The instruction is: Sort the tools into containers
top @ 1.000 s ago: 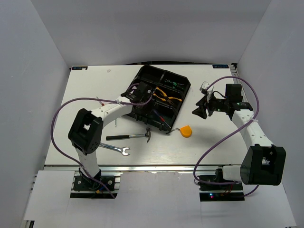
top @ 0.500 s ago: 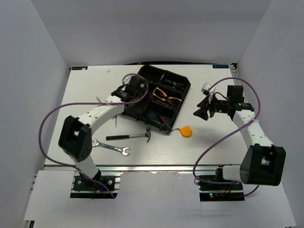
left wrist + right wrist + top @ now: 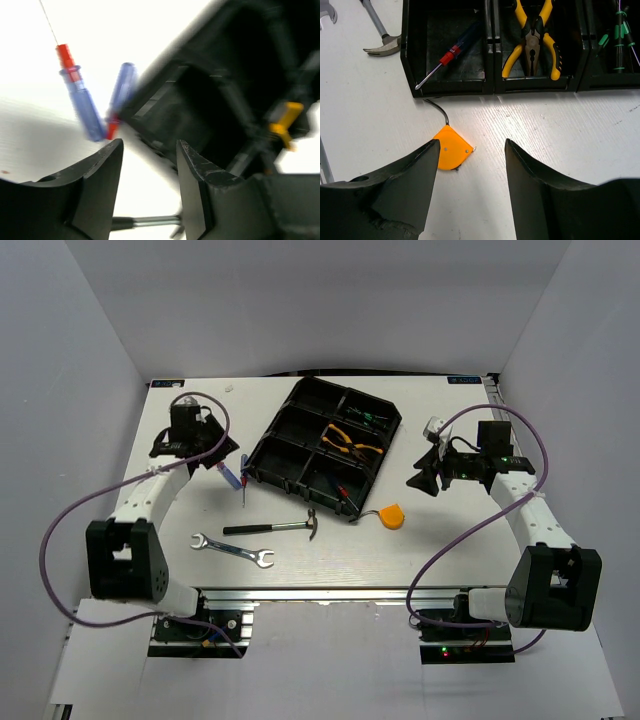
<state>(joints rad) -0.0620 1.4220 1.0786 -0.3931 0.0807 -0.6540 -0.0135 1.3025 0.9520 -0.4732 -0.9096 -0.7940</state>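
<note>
The black tray (image 3: pixel 290 425) sits at the table's middle back. Its compartments hold yellow-handled pliers (image 3: pixel 355 440), a red-and-blue screwdriver (image 3: pixel 450 52) and black-green screwdrivers (image 3: pixel 617 30). Two blue-and-red screwdrivers (image 3: pixel 235 475) lie on the table just left of the tray, blurred in the left wrist view (image 3: pixel 80 102). Hammer (image 3: pixel 270 528), wrench (image 3: pixel 232 550) and orange tape measure (image 3: pixel 393 515) lie in front of the tray. My left gripper (image 3: pixel 218 445) hovers left of the tray, open and empty (image 3: pixel 149 145). My right gripper (image 3: pixel 420 477) hangs open behind and to the right of the tape measure (image 3: pixel 451 149).
The table's left edge runs close behind the left arm. White walls enclose the back and both sides. Purple cables loop off both arms. The tape measure's black cord (image 3: pixel 437 107) trails toward the tray's front wall.
My left arm has swung from over the tray out to the left, past the tray's edge, and its jaws have widened. The right arm has barely moved.
</note>
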